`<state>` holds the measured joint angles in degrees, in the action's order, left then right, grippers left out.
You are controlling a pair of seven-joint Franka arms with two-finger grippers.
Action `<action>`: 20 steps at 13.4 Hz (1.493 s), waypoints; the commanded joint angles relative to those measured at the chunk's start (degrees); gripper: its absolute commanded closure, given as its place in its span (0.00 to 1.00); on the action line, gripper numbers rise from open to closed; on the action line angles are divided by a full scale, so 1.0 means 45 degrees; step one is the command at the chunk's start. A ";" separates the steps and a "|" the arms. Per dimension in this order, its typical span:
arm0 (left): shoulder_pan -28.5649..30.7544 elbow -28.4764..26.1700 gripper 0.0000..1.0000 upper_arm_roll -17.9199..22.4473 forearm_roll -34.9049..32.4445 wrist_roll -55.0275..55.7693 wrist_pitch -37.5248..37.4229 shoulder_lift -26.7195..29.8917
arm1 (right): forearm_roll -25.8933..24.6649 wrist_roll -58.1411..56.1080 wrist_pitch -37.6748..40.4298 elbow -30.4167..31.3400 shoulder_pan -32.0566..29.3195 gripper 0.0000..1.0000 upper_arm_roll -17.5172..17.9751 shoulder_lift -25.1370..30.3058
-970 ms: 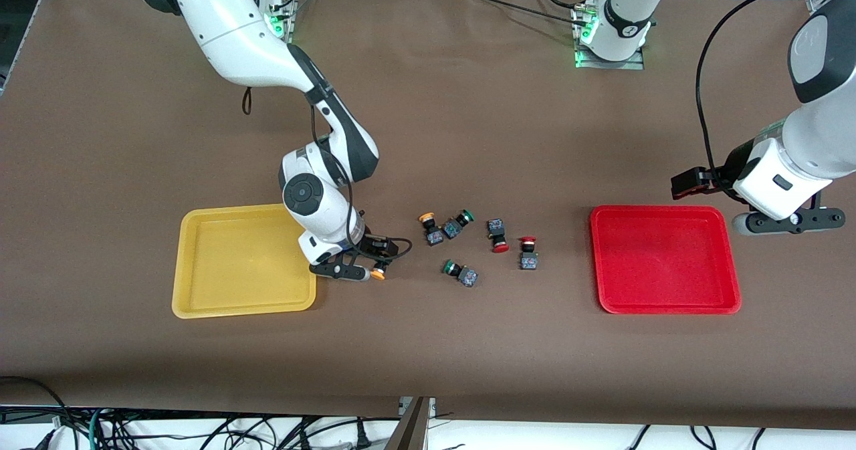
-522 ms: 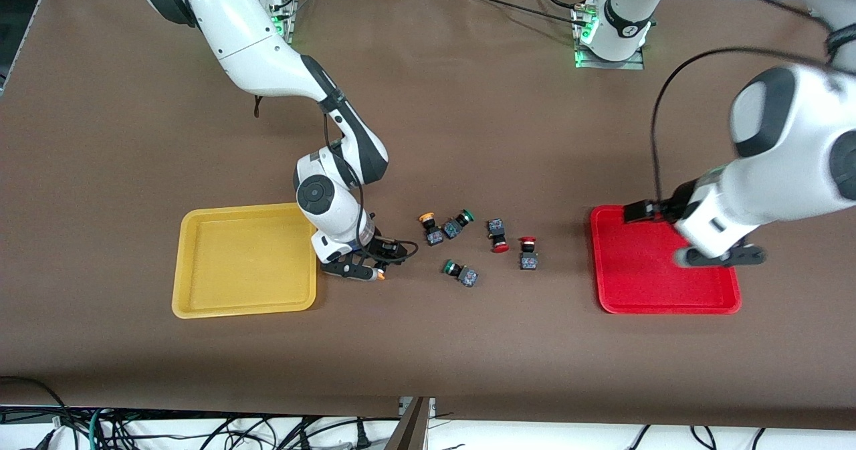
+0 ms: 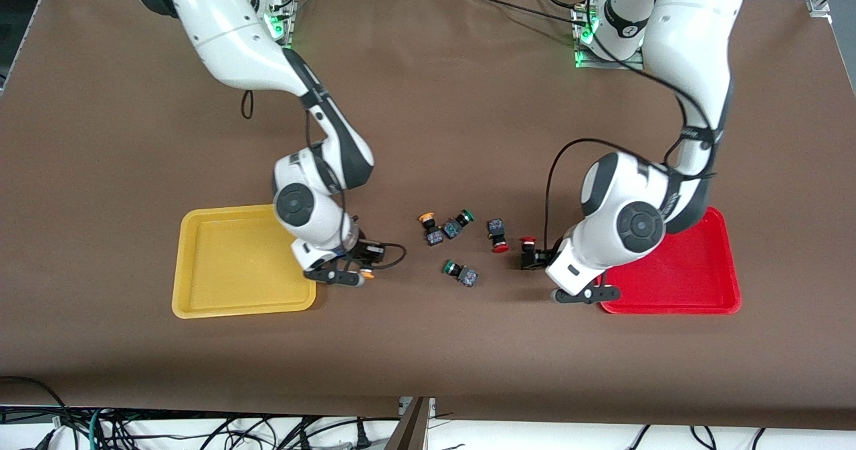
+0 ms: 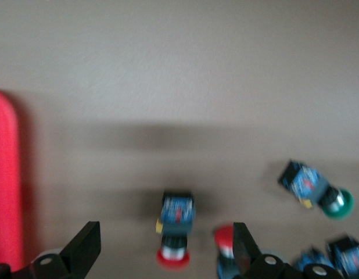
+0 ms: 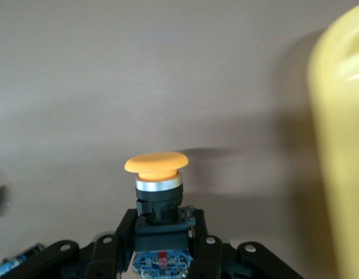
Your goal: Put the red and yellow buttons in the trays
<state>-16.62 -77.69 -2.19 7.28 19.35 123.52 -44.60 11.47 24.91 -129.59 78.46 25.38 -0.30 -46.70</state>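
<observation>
Desk [image 3: 428, 343]: flat, covered in matte brown sheet.

Right gripper [image 3: 348, 273]: black fingers [image 5: 124, 229] pinching the dark block body of a yellow button [image 5: 157, 174], which has a smooth orange-yellow mushroom cap above a silver collar. It hangs over the desk just beside the yellow tray [image 3: 200, 303].

Yellow tray: shallow glossy plastic, rounded corners, raised rim; nothing lies in the part that shows.

Left gripper [image 3: 583, 295]: fingers [image 4: 83, 247] spread wide, over the desk at the edge of the red tray [image 3: 709, 289]; a red button [image 4: 175, 224] lies on its side between the spread fingers, on the desk.

Red tray: same shape, partly covered by the left arm; its visible part holds nothing.

Loose on the desk between the two grippers: second red button [image 3: 497, 234], second yellow button [image 3: 431, 228], two green buttons [image 3: 458, 223] [image 3: 460, 272]. Blue labels on the bodies, wording unreadable.
</observation>
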 commanded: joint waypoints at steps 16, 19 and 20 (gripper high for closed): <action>-0.0760 -0.0898 1.00 0.0095 -0.1110 0.1264 0.1107 -0.1125 | 0.0225 0.0688 0.0406 0.0005 0.2537 0.01 -0.0421 0.0285; -0.0217 -0.0842 1.00 0.0076 -0.1071 0.0994 0.0077 -0.0540 | 0.0127 0.1300 -0.0985 -0.0053 0.3381 0.01 -0.0499 -0.0538; 0.0077 -0.0841 1.00 0.0037 -0.1071 0.0587 -0.0374 -0.0190 | -0.0008 0.1319 -0.1142 -0.0053 0.3382 0.01 -0.0499 -0.0656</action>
<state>-18.88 -79.76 -1.57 3.11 23.66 125.84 -49.73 12.37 30.46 -134.28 80.04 41.06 -1.82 -48.41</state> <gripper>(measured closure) 0.590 0.009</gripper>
